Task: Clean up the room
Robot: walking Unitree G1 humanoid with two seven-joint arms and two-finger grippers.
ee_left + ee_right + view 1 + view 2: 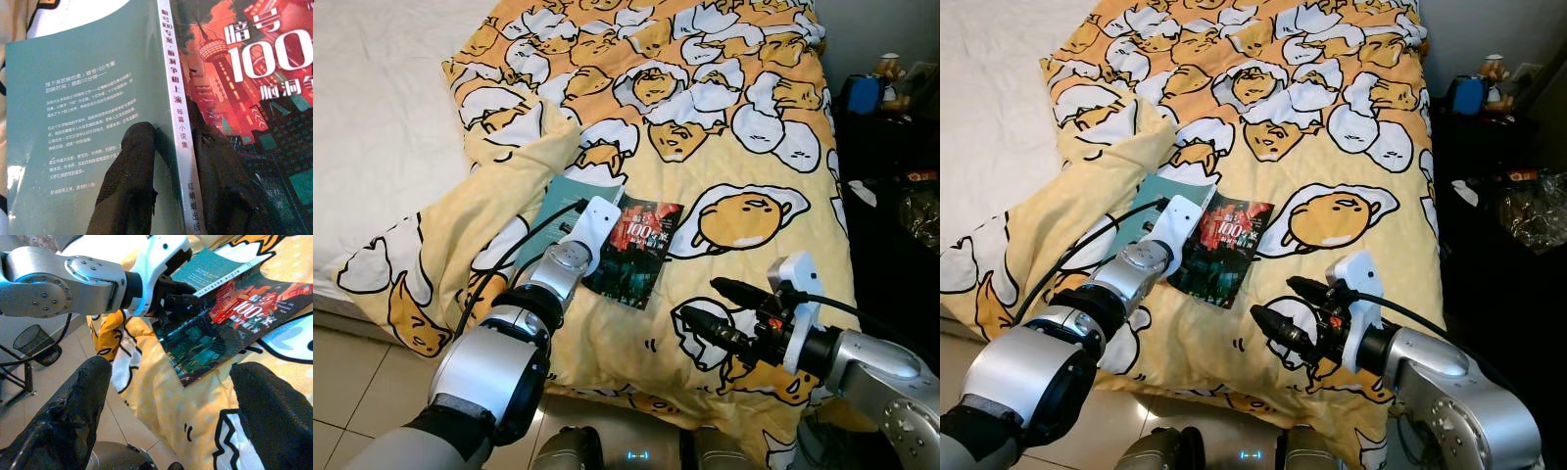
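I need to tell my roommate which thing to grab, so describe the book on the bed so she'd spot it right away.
On the yellow egg-cartoon quilt covering the bed, look near its foot edge, where the robot's left gripper grips the spine of a paperback lying open, face down. It has a teal back cover, and a red-and-dark cityscape front with a large white "100".
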